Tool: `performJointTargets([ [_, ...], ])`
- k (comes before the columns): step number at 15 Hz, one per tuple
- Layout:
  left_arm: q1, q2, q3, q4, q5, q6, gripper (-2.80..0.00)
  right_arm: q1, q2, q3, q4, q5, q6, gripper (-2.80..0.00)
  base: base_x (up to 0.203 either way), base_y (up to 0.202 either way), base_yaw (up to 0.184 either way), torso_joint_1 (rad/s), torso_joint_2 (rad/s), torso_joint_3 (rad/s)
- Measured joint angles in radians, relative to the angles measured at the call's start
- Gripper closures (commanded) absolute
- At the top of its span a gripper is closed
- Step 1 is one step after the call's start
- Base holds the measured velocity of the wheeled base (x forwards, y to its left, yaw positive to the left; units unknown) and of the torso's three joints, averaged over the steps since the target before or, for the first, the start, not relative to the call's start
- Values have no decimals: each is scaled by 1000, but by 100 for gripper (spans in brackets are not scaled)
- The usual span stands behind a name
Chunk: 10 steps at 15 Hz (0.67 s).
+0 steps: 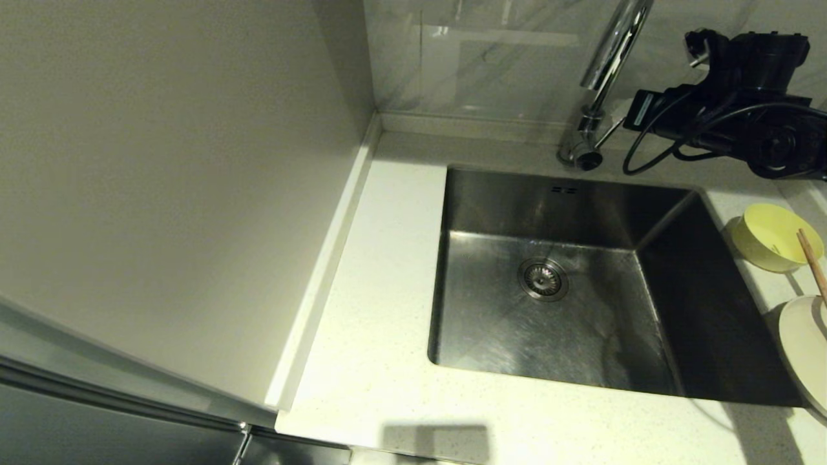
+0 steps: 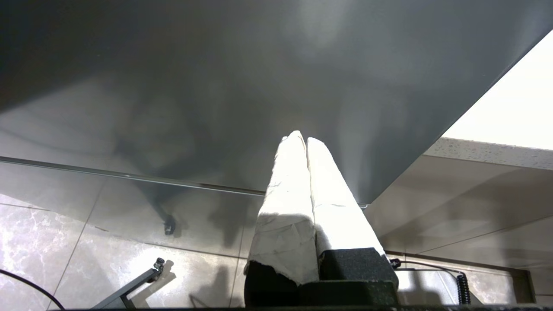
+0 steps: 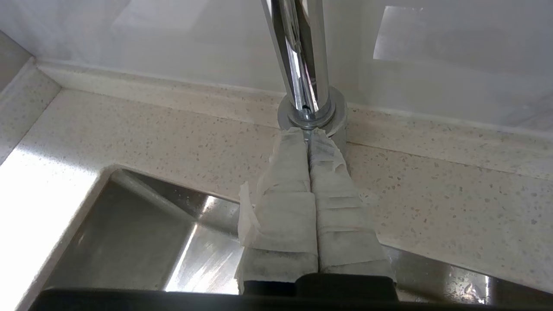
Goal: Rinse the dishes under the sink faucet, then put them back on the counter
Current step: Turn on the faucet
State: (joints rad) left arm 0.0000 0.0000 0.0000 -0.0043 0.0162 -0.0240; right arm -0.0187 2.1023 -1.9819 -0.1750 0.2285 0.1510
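Note:
The chrome sink faucet [image 1: 610, 58] rises at the back of the steel sink [image 1: 491, 323], whose basin holds no dishes. My right gripper [image 1: 621, 111] reaches in from the right at the faucet base [image 3: 309, 114]. Its taped fingers [image 3: 289, 172] are shut on the thin side lever rod [image 1: 607, 134], which shows between the tips of the gripper [image 3: 308, 131]. The pale-yellow bowl [image 1: 772, 239] and the cream plate [image 1: 804, 342] sit on the counter right of the sink, with brown chopsticks [image 1: 813, 261] lying across them. My left gripper [image 2: 302, 138] is shut and empty, parked low beside a cabinet.
The speckled counter [image 1: 381, 258] runs left of and in front of the sink. A beige wall panel [image 1: 161, 194] closes off the left side. The drain strainer [image 1: 543, 279] sits mid-basin. Black cables of the right arm [image 1: 665, 145] hang over the sink's back corner.

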Motion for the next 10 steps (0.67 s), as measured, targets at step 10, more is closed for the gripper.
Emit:
performJointTargets([
  [10,0,0,0,0,0,0,0,-70,-22,40,135,103,-118,0,0,0,0,0,0,0],
])
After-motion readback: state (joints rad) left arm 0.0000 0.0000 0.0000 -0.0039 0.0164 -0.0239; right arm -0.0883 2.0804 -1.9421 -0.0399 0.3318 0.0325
